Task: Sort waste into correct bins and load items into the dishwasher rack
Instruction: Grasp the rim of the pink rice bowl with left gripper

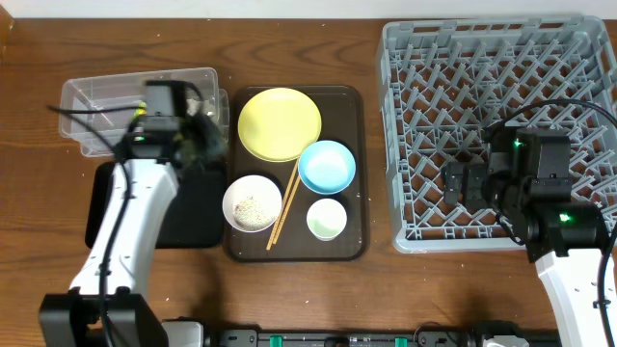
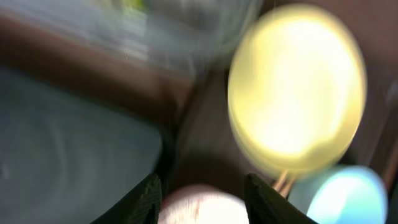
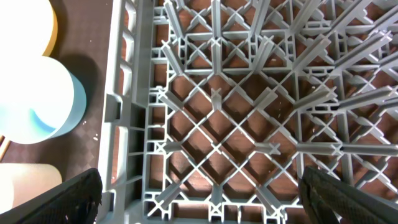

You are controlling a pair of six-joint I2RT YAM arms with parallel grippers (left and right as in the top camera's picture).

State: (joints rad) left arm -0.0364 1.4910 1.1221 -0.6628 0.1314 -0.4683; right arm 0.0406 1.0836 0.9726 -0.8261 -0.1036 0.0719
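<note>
Overhead, we see the left arm reaching up from the near table edge, its wrist bent toward the middle, where the clear plastic rectangular tub (image 1: 101, 101) meets the shallow black rectangular tray (image 1: 198, 217). The left gripper (image 2: 202, 182) is badly blurred, yet its two fingers stand apart with nothing between them, above the edge of the dark brown serving tray (image 1: 349, 104). On that tray sit the round yellow plate (image 1: 280, 123), the light blue bowl (image 1: 327, 166), the small pale cup (image 1: 327, 219), the two thin wooden chopsticks (image 1: 284, 204) and the white bowl (image 1: 241, 188), which holds the loose heap of white rice (image 1: 253, 208). The right arm rises from the near right corner and leans over the large square grey plastic crate (image 1: 453, 87). The right gripper (image 3: 200, 186) hangs over its lattice near the left wall, fingers spread wide and holding nothing.
</note>
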